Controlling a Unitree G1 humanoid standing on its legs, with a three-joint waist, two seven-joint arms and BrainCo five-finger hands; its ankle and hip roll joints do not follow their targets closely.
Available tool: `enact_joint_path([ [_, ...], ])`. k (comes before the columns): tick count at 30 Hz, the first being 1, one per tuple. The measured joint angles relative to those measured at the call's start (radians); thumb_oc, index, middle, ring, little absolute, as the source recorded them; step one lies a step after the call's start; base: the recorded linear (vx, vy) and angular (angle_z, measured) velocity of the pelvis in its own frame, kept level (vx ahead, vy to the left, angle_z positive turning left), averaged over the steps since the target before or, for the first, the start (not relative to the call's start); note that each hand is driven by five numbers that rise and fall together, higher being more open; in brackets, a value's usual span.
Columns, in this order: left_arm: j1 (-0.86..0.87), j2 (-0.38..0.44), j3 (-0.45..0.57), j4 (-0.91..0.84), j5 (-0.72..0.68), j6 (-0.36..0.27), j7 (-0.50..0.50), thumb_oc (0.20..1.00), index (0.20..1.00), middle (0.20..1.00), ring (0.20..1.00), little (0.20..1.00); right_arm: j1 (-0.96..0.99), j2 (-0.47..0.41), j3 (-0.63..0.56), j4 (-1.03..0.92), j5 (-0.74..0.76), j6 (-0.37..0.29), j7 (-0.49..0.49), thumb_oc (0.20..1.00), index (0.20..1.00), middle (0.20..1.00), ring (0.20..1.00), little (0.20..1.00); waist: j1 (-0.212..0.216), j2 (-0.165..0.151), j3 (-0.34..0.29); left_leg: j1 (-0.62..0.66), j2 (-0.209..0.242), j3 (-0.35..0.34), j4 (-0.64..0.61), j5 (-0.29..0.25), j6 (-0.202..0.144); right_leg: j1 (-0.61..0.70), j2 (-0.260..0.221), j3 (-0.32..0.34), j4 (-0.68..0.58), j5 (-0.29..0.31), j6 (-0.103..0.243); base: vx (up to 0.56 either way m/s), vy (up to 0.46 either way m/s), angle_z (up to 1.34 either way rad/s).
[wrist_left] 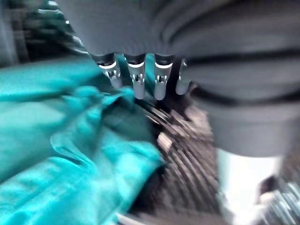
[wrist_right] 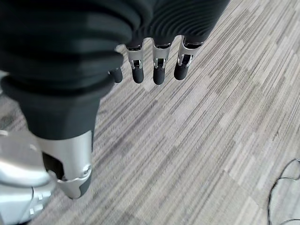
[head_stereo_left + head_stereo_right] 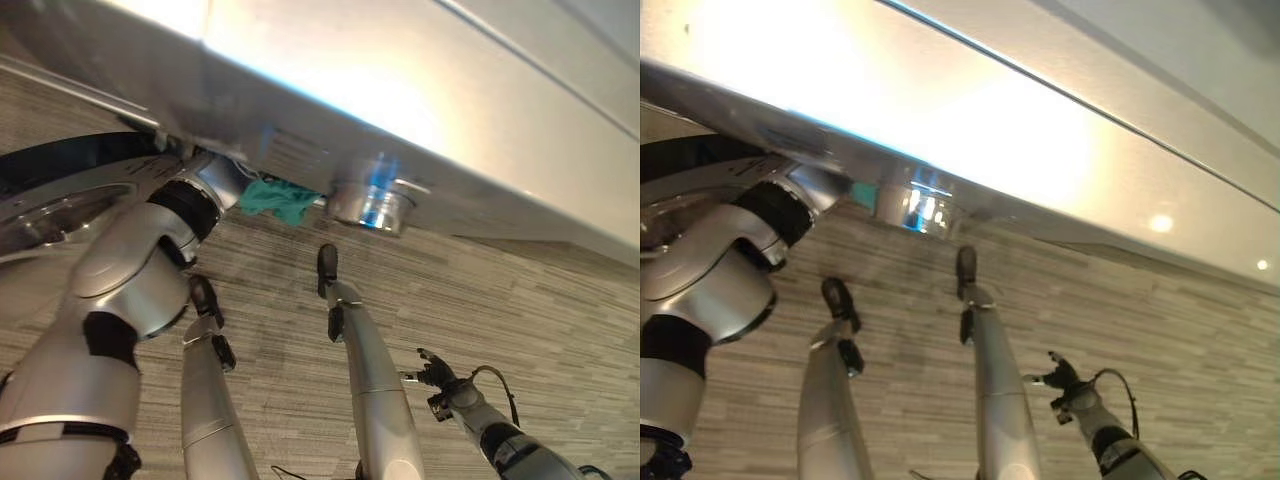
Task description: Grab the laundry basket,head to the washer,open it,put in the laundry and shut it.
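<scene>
The washer [image 3: 420, 100] rises white right in front of me, its edge crossing the left eye view. My left arm reaches under that edge into the drum [image 1: 187, 154]. Teal laundry [image 3: 280, 198] peeks out beside the wrist. Inside, the teal laundry [image 1: 61, 150] lies bunched on the ribbed metal wall, and my left hand [image 1: 138, 77] holds its straight fingers beside the cloth with the thumb held apart. My right hand [image 3: 436, 376] hangs low on the right over the floor, fingers [image 2: 159, 70] relaxed and holding nothing.
The washer's round door [image 3: 50, 205], dark-rimmed with a glass bowl, shows at the left by my left arm. A chrome knob [image 3: 375, 205] sticks out of the washer's front. Grey striped carpet [image 3: 520, 310] lies below.
</scene>
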Motion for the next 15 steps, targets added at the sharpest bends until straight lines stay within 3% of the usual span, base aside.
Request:
enact_joint_path([
  [3, 0.064, 0.039, 0.067, -0.162, 0.064, 0.001, 0.034, 1.000, 1.000, 1.000, 1.000, 1.000, 0.004, -0.003, -0.026, 0.003, 0.006, 0.000, -0.001, 1.000, 1.000, 1.000, 1.000, 1.000, 0.004, 0.027, 0.017, 0.001, -0.008, -0.014, 0.006, 0.001, 0.001, 0.018, -0.011, -0.015, 0.001, -0.003, 0.004, 0.01, 0.022, 0.12],
  [5, 0.118, 0.045, 0.116, -0.173, 0.077, 0.009, 0.044, 1.000, 1.000, 1.000, 1.000, 1.000, 0.001, -0.004, -0.037, 0.001, 0.002, -0.002, -0.006, 1.000, 1.000, 1.000, 1.000, 1.000, 0.017, 0.045, 0.028, 0.019, -0.013, -0.020, 0.003, 0.001, 0.001, 0.039, -0.015, -0.022, 0.004, -0.008, 0.009, -0.02, 0.014, 0.07],
  [7, 0.288, -0.009, 0.309, -0.248, 0.110, 0.021, 0.053, 1.000, 1.000, 1.000, 1.000, 1.000, -0.003, -0.008, -0.038, -0.010, -0.012, -0.003, -0.026, 1.000, 1.000, 1.000, 1.000, 1.000, 0.013, 0.062, 0.038, 0.059, -0.022, -0.023, -0.016, 0.007, 0.001, 0.066, -0.023, -0.024, 0.012, -0.017, 0.007, -0.07, -0.007, 0.09],
  [8, 0.312, -0.015, 0.316, -0.261, 0.122, 0.022, 0.056, 1.000, 1.000, 1.000, 1.000, 1.000, -0.006, -0.007, -0.038, -0.010, -0.015, -0.003, -0.031, 1.000, 1.000, 1.000, 1.000, 1.000, 0.016, 0.062, 0.038, 0.064, -0.022, -0.025, -0.020, 0.010, 0.000, 0.068, -0.024, -0.025, 0.017, -0.019, 0.005, 0.00, -0.001, 0.10],
  [9, 0.431, -0.024, 0.435, -0.379, 0.218, 0.023, 0.084, 1.000, 1.000, 1.000, 1.000, 1.000, -0.012, -0.014, -0.039, -0.031, -0.022, -0.002, -0.041, 1.000, 1.000, 1.000, 1.000, 1.000, 0.024, 0.063, 0.038, 0.075, -0.024, -0.030, -0.031, 0.012, -0.001, 0.074, -0.024, -0.028, 0.022, -0.028, 0.002, 0.00, 0.010, 0.07],
  [10, 0.491, -0.035, 0.491, -0.437, 0.255, 0.024, 0.100, 1.000, 1.000, 1.000, 1.000, 1.000, -0.014, -0.024, -0.039, -0.042, -0.030, 0.003, -0.046, 1.000, 1.000, 1.000, 1.000, 1.000, 0.034, 0.063, 0.038, 0.081, -0.023, -0.032, -0.032, 0.013, -0.003, 0.079, -0.023, -0.029, 0.025, -0.031, 0.001, 0.01, 0.014, 0.07],
  [15, 0.749, 0.001, 0.565, -0.675, 0.387, 0.031, 0.107, 1.000, 1.000, 1.000, 1.000, 1.000, -0.102, -0.062, -0.046, -0.056, -0.086, 0.025, -0.104, 1.000, 1.000, 1.000, 1.000, 1.000, 0.113, 0.075, 0.036, 0.123, -0.034, -0.035, -0.067, 0.025, -0.001, 0.106, -0.035, -0.029, 0.035, -0.057, 0.001, -0.02, 0.043, 0.12],
])
